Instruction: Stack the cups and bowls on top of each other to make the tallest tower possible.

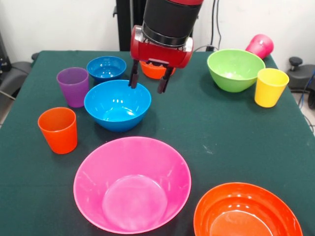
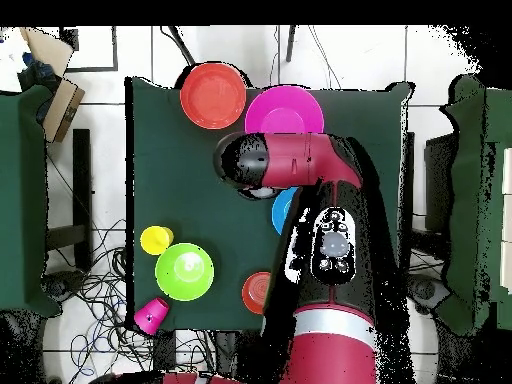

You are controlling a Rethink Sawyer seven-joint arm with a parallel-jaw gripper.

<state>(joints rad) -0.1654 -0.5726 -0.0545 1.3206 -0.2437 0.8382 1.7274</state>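
My gripper (image 1: 147, 87) hangs open and empty high above the table, to the right of the medium blue bowl (image 1: 117, 104) (image 2: 281, 210). Behind the gripper sits the small orange bowl (image 1: 152, 70) (image 2: 256, 292), partly hidden. Left of that bowl is the small blue bowl (image 1: 106, 67), with the purple cup (image 1: 73, 86) and the orange cup (image 1: 58, 129) nearer. In front stand the very large pink bowl (image 1: 132, 184) (image 2: 285, 110) and the large orange bowl (image 1: 246, 211) (image 2: 212, 95). At right are the lime green bowl (image 1: 235, 69) (image 2: 184, 271), the yellow cup (image 1: 270, 86) (image 2: 156, 239) and the magenta cup (image 1: 260, 45) (image 2: 151, 315), which lies on its side.
Everything stands apart on a dark green table (image 1: 211, 132). In the overhead view the red arm (image 2: 320, 240) covers the gripper and the left-hand cups. Cables and a black stand lie behind the table.
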